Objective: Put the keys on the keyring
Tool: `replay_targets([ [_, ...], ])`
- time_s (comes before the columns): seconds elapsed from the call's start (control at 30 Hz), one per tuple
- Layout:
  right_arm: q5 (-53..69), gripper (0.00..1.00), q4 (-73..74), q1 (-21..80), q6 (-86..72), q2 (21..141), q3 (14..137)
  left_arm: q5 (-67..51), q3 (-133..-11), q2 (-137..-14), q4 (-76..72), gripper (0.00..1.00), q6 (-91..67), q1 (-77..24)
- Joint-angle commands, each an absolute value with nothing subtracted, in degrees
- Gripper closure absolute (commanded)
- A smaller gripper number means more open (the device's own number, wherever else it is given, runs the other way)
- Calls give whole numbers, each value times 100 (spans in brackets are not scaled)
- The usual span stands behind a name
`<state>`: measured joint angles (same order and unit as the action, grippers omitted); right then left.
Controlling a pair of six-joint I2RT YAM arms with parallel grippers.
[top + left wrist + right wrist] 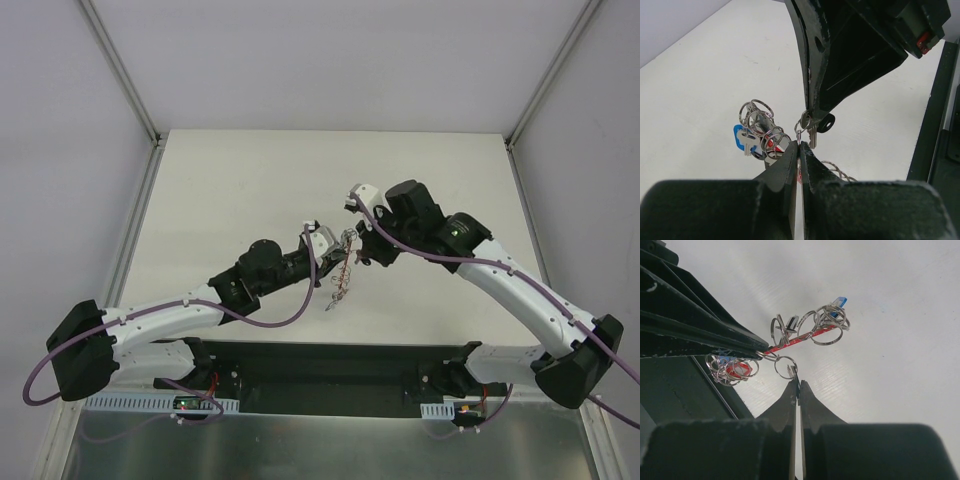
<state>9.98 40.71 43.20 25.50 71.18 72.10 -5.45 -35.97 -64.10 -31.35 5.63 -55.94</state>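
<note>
Above the middle of the white desk (250, 180), the left claw (799, 146) is pinching the keyring (810, 334), which is dangling clear of the desk, while the right claw (799, 386) is pinching a small ring on it

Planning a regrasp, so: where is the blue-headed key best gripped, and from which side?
Probably the blue-headed key's plastic head, its widest part, jutting clear at the edge of the keyring bunch. Come from that open side; overlapping rings crowd the other.
</note>
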Motion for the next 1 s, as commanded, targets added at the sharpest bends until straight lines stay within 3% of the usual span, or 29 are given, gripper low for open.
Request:
replay_targets([
  [0.0, 659, 99, 3938, 4026, 2707, 6838, 6882, -439, -3735, -6065, -3322, 100, 624, -5625],
  [0.43, 2171, 99, 2251, 4025, 1916, 6724, 5889, -351, -3568, -5942, -4271, 100, 185, -5546],
  [0.97, 2849, 99, 2030, 4034, 1942, 6873, 5862, -439, -3138, -5695, -4764, 100, -325, -5221],
])
